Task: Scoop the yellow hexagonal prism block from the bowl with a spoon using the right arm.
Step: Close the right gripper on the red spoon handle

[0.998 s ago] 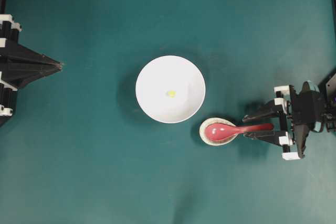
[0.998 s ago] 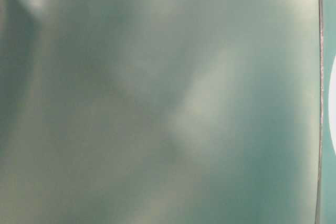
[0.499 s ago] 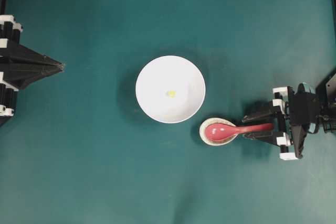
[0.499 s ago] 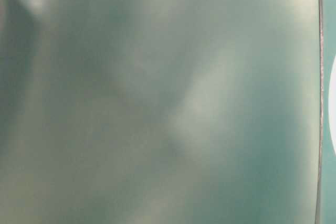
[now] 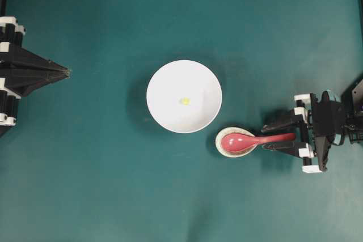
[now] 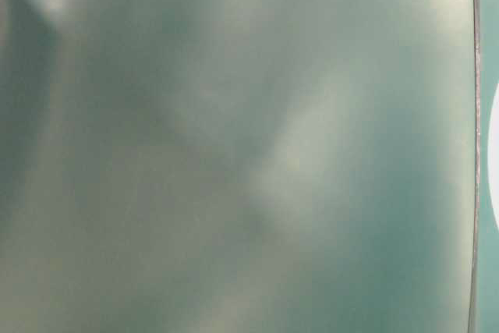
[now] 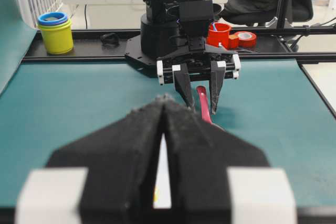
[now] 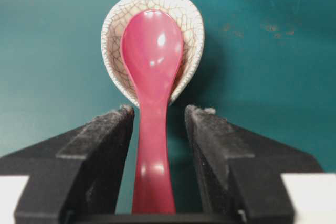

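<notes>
The tiny yellow block lies near the middle of the white bowl. The pinkish-red spoon rests with its scoop in a small speckled dish just right of the bowl. My right gripper is open, with a finger on each side of the spoon's handle. In the right wrist view the spoon runs between the fingers with gaps on both sides. My left gripper is shut and empty at the far left. In the left wrist view its tips point at the right gripper.
The speckled dish sits just off the bowl's lower right rim. Beyond the table's far rail stand a yellow cup stack and a red cup with tape rolls. The table-level view is a blur with a white sliver at its right edge.
The right arm's wrist has shifted very slightly. Its fingers stay on either side of the spoon handle. The left arm, bowl, block and spoon have not moved.
</notes>
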Robot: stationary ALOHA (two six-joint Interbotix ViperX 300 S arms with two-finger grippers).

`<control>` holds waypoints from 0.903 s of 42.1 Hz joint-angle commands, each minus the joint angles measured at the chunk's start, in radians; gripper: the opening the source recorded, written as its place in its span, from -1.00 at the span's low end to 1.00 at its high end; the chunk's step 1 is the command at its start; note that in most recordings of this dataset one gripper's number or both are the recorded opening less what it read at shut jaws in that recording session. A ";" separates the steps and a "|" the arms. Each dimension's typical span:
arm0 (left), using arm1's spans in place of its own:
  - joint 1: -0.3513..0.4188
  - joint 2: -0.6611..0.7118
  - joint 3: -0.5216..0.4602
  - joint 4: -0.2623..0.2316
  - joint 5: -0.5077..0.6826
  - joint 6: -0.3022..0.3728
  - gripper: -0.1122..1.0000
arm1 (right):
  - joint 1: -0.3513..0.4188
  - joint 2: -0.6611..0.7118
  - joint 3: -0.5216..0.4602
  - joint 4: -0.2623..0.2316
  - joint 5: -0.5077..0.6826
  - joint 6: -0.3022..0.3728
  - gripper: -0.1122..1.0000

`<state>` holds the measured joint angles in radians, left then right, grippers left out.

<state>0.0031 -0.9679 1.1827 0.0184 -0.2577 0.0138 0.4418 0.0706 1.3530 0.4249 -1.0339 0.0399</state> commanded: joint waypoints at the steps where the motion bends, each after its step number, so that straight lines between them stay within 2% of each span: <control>1: 0.002 0.009 -0.017 0.003 -0.009 0.002 -0.81 | 0.003 -0.009 -0.008 -0.002 -0.005 -0.006 0.14; 15: 0.000 0.009 -0.017 0.003 -0.009 0.002 -0.81 | 0.003 -0.009 -0.009 -0.015 -0.003 -0.014 0.08; 26: 0.000 0.009 -0.017 0.003 -0.009 0.002 -0.81 | 0.003 -0.012 -0.015 -0.017 -0.005 -0.014 -0.36; 38: 0.002 0.009 -0.017 0.003 -0.006 0.002 -0.81 | 0.003 -0.123 -0.040 -0.017 0.064 -0.015 -0.37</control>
<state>0.0031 -0.9679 1.1827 0.0184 -0.2577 0.0138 0.4418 0.0031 1.3269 0.4111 -0.9894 0.0276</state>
